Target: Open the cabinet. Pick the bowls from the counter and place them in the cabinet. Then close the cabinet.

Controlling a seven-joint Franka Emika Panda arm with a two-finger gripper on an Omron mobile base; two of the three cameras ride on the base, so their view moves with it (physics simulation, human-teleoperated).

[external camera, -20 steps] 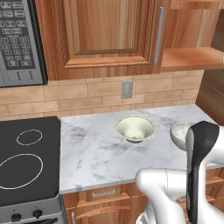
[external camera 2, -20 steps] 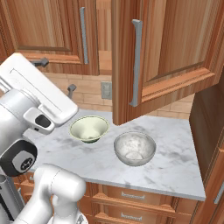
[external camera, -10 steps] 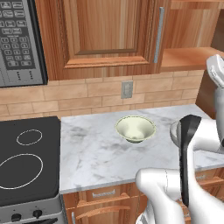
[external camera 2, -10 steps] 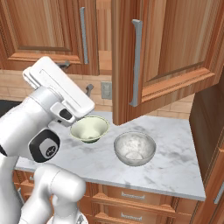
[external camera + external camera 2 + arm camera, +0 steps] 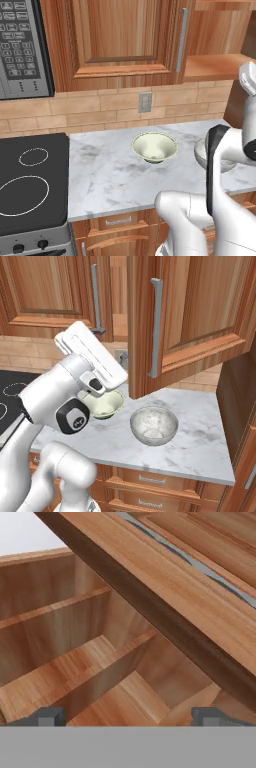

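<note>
cabinet (image 5: 195, 316): you have one door swung out over the counter, seen from the right base view; its long silver handle (image 5: 155, 326) hangs vertical on the open edge. the neighbouring door (image 5: 120, 40) is shut. judge the door rigid and light on its hinge; for closing, push on the flat face or hook the bar.

counter (image 5: 105, 175): white marble, between the black stove top (image 5: 30, 185) and the side wall. both bowls sit on it, apart from each other, below the open cabinet.

cream-green bowl (image 5: 154, 147): upright, near the backsplash under the wall outlet (image 5: 145, 102). grey-white speckled bowl (image 5: 153, 425): upright, nearer the front edge. judge both rigid, light, probably smooth and slippery, breakable if dropped. you have no handle to take, so pinch the rim wall, one finger inside and one outside, and lift level.

gripper (image 5: 127, 716): fingers spread wide, nothing between them, pointing into the cabinet interior.

view differences: the hand view gives you the bare wooden shelves (image 5: 75, 672) and the underside edge of the open door, which neither base view shows clearly. the right base view shows the speckled bowl whole; in the left base view the arm covers most of it. the left base view shows the microwave (image 5: 22, 47) and stove top.
</note>
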